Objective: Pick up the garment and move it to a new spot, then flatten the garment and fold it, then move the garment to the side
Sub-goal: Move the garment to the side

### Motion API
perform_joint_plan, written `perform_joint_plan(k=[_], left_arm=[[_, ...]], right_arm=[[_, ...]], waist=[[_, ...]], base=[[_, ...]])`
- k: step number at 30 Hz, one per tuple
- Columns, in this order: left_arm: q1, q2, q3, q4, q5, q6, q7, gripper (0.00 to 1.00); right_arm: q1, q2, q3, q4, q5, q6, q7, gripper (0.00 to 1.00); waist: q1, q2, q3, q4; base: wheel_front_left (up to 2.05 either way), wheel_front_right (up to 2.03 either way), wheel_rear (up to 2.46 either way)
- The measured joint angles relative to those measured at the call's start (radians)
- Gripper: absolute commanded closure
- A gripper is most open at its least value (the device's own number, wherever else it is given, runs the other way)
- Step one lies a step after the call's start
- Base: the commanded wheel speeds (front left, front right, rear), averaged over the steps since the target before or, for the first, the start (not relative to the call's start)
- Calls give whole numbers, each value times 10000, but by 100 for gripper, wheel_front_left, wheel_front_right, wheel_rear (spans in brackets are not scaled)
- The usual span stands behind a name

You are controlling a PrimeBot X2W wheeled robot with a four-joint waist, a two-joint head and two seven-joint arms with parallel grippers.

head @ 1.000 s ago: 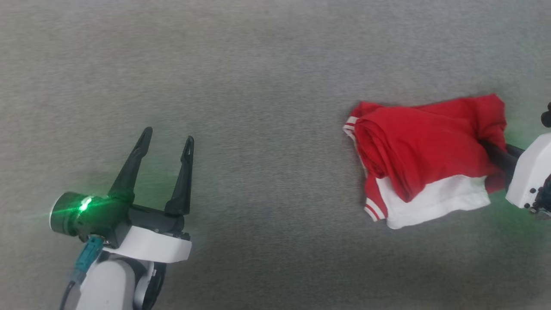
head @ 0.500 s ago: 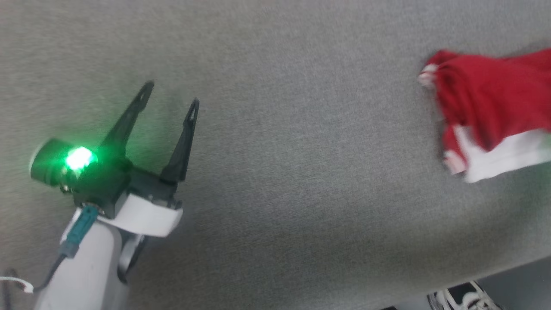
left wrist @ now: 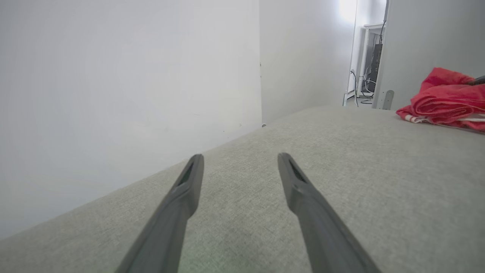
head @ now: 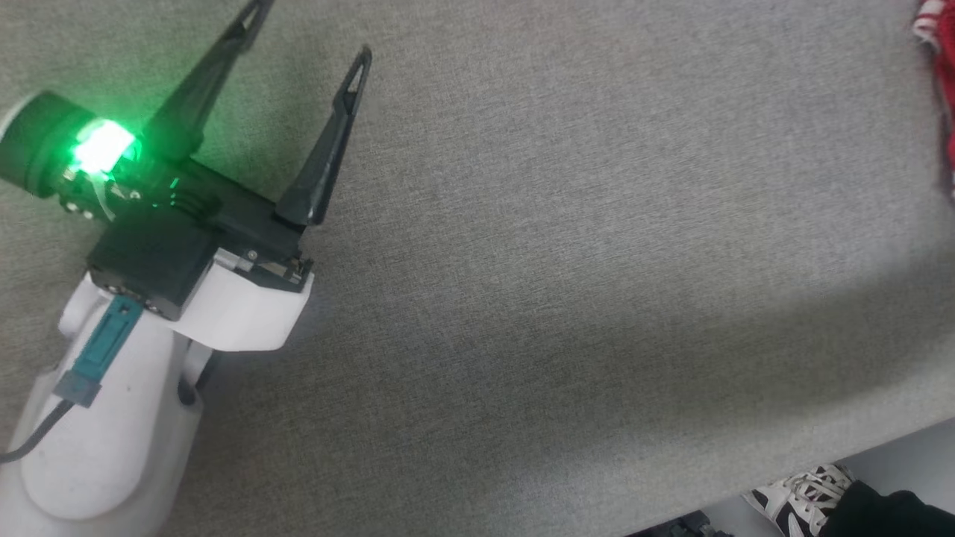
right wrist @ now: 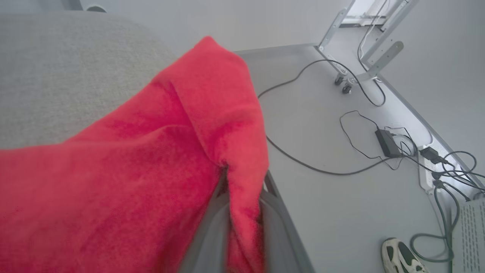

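Grey, coarse-woven upholstery covers the wide flat surface (head: 559,261) on which everything lies. The left gripper (head: 312,28) hovers over the surface's left part, its two dark fingers spread wide with nothing between them and a green light glowing on its body. In its own wrist view the same gripper (left wrist: 239,157) points across the bare cloth toward a white wall beyond the surface's far edge.

At the surface's right end lies the garment (head: 946,112), a red bundle with a scrap of red-and-white striped trim, cut off by the right border of the head view. From the left wrist it shows as a rumpled red heap (left wrist: 443,98) on the surface, well apart from the left gripper, with a sliver of white at its base.

The right gripper (right wrist: 244,189) is closed on the garment (right wrist: 132,170) — a fold of red cloth is pinched between its two fingers and drapes over them, near the surface's edge with the floor (right wrist: 322,197) beyond.

Off the surface's near edge a person's black-and-white shoe (head: 798,496) and a dark trouser leg (head: 888,514) stand on the floor. Cables (right wrist: 363,132) trail across the floor beside the surface.
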Motion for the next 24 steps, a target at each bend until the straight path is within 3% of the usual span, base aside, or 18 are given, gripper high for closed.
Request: perform_joint_plan(k=[12, 13, 14, 15, 24], left_arm=[[-422, 150, -75, -451, 79, -29, -42, 0], [-421, 128, -65, -428, 84, -29, -42, 0], [-419, 88, -40, -384, 84, -29, -42, 0], [-406, 15, 10, -330, 79, -29, -42, 0], [295, -533, 479, 240, -140, -27, -33, 0]], right_arm=[[-1555, 194, 221, 2339, -840, 0, -1281, 100], [-1594, 213, 257, 2479, -865, 0, -1381, 68], [-1597, 226, 324, 2568, -911, 0, -1442, 25], [-1601, 226, 397, 2644, -957, 0, -1534, 0], [-1617, 194, 1547, 2500, -1135, 0, -1835, 0]], waist=[[0, 1, 606, 105], [0, 1, 589, 105], [1, 0, 556, 107], [0, 0, 512, 108], [0, 0, -384, 208]], base=[[0, 0, 0], [0, 0, 0], [0, 0, 0], [0, 0, 0], [0, 0, 0]])
